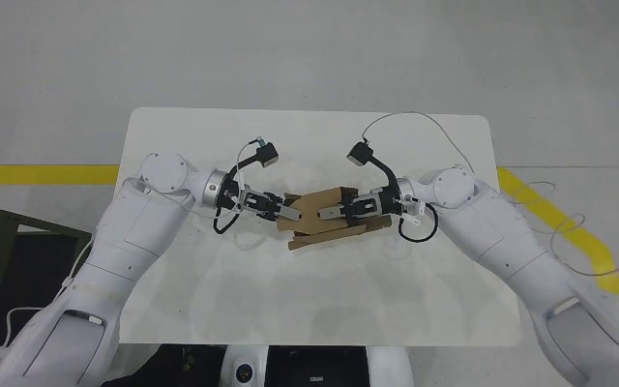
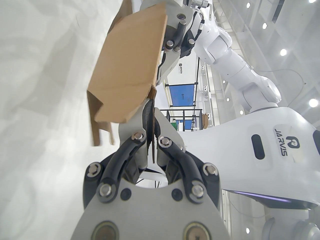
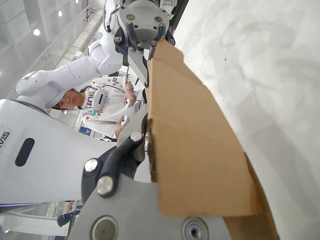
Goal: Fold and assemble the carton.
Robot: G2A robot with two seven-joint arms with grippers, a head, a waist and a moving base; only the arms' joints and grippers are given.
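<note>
The flat-folded brown corrugated cardboard carton sits over the middle of the white, round-cornered bench, stretched between the two arms, which come in from opposite sides and meet at it. The left end effector is at the carton's end nearer the left arm. Its grey fingers are drawn narrow and pinch a thin cardboard edge, which stands edge-on between them in the left wrist view. The right end effector is at the opposite end and likewise grips the carton. One finger presses against the side of a broad panel, while the other finger is hidden behind the cardboard. In the left wrist view the carton appears partly opened: a wide flat panel runs from one end effector to the other, and a smaller side flap is folded away from it toward the bench. From above, a long narrow flap juts out below the main panel on the side nearer the robot, lying slightly askew. That flap does not touch the bench surface. Beyond the bench's edges, a yellow tape stripe runs across the grey floor.
</note>
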